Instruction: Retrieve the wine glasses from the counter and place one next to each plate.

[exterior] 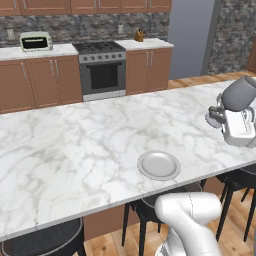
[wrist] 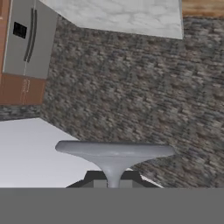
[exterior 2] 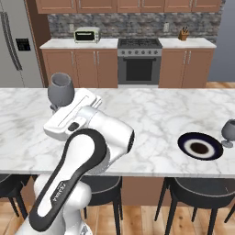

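Even bright render, soft shadows, hand view blurry.

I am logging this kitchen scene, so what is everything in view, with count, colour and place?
wine glasses: two, grey-blue; one held above the island, one standing beside the dark plate.
plates: two; light grey near the island's front edge, dark one at the island's right.
island: one, white marble.
stools: black, under the island's front.
stove: one, steel, back wall.
toaster oven: one, white, back counter.
knife block: one, brown, back counter.
fridge: one, steel, left.
end effector: one, shut on the held glass's stem.
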